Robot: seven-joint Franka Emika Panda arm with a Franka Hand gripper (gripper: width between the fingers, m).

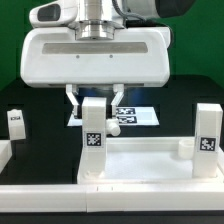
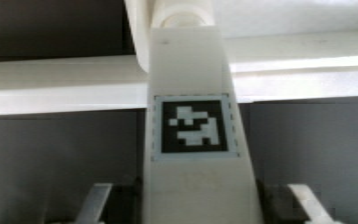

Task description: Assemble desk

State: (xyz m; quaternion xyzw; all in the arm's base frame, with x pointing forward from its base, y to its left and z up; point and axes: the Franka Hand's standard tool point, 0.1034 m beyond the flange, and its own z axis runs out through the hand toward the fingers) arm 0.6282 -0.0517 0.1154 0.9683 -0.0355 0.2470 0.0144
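Exterior view, nearest first: a white rail (image 1: 100, 203) runs along the front edge. Behind it lies the rimmed tabletop (image 1: 140, 165). A leg (image 1: 92, 152) stands upright at its corner on the exterior view's left, its tag (image 1: 92, 140) facing the camera. A second leg (image 1: 207, 135) stands upright at the tabletop's end on the exterior view's right; whether either leg is seated in a socket cannot be told. A third leg (image 1: 17, 122) lies apart on the black table (image 1: 45, 115), toward the exterior view's left. The gripper (image 1: 95, 110) hangs over the first leg. Its fingers (image 1: 72, 98) are closed, one on each side of the leg's top, and grip it. Farthest back lies the marker board (image 1: 140, 116). Wrist view: the leg (image 2: 194, 80) and tag (image 2: 195, 125) lie between the fingers (image 2: 98, 200) of the gripper (image 2: 197, 205).
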